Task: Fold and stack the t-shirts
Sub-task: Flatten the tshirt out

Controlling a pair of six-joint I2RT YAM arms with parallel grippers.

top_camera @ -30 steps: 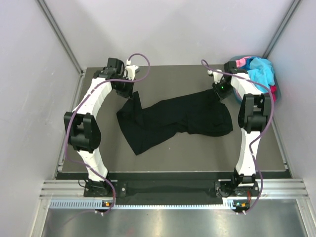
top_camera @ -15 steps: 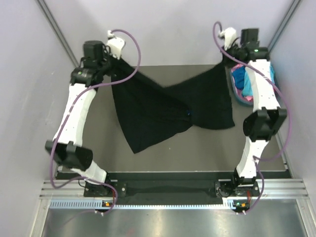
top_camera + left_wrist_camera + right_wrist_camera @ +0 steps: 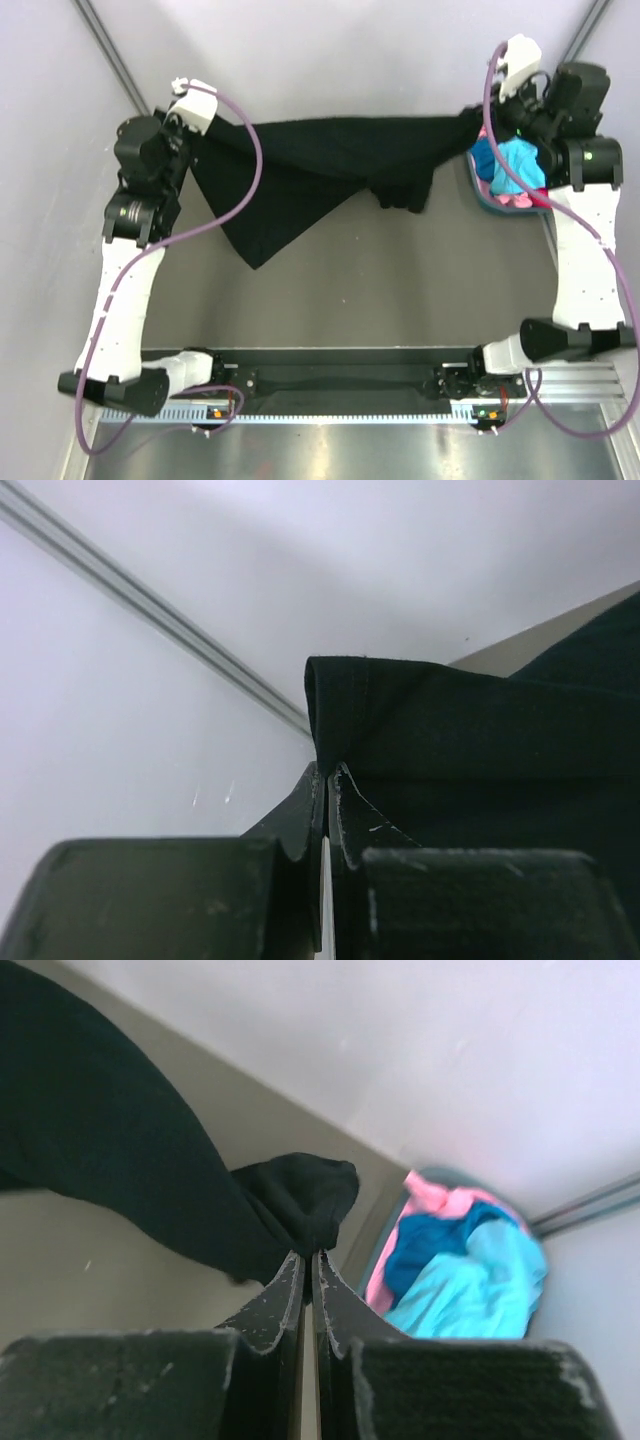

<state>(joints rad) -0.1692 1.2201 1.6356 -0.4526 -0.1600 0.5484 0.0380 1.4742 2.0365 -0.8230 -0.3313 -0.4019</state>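
A large black t-shirt [image 3: 320,165] hangs stretched in the air across the back of the table, its loose part drooping to a point at the lower left. My left gripper [image 3: 327,770] is shut on its left end [image 3: 420,730], high near the back left corner. My right gripper [image 3: 310,1255] is shut on its bunched right end [image 3: 290,1195], up by the back right corner. More t-shirts, turquoise [image 3: 515,160], blue [image 3: 430,1250] and pink [image 3: 440,1200], lie piled in the basket [image 3: 490,200].
The grey-blue basket stands at the table's back right, under my right arm [image 3: 585,230]. White walls with metal corner rails [image 3: 150,600] close in the back and sides. The dark grey table [image 3: 380,290] lies below the hanging cloth.
Both arms have lifted and spread apart, raising the black t-shirt off the table until it hangs taut between them. The right gripper closed on the cloth during this second.
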